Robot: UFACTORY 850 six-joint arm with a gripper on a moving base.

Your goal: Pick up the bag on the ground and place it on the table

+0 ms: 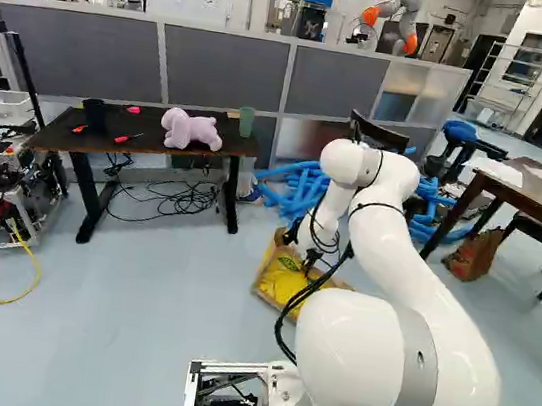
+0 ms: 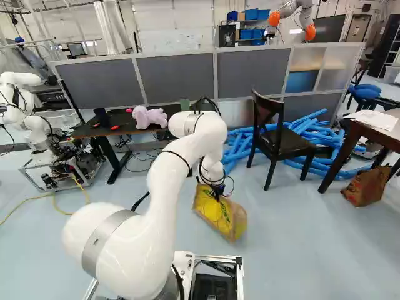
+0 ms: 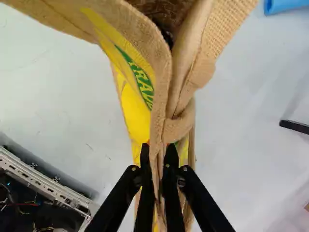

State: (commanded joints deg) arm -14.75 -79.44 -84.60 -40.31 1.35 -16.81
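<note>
My gripper (image 2: 217, 192) is at the top edge of a tan burlap bag (image 2: 220, 214) with yellow and green print, ahead of the base. In the wrist view the gripper (image 3: 158, 157) is shut on the bag's gathered rim (image 3: 161, 116), a finger on each side; the bag's mouth gapes ahead of the fingers. Whether its underside touches the floor I cannot tell. A dark-topped table (image 1: 108, 141) stands at the left of the left base view, bearing a pink plush toy (image 1: 190, 130), cups and small red items. A brown table (image 1: 526, 183) is at the right.
Blue tubes (image 2: 306, 130) lie behind a dark chair (image 2: 278, 140), beyond the bag. A brown paper bag (image 2: 369, 186) stands by the brown table. Cables (image 1: 176, 195) lie under the dark table. Another robot (image 2: 25, 109) stands at the far left. Grey partitions (image 1: 224, 70) run along the back.
</note>
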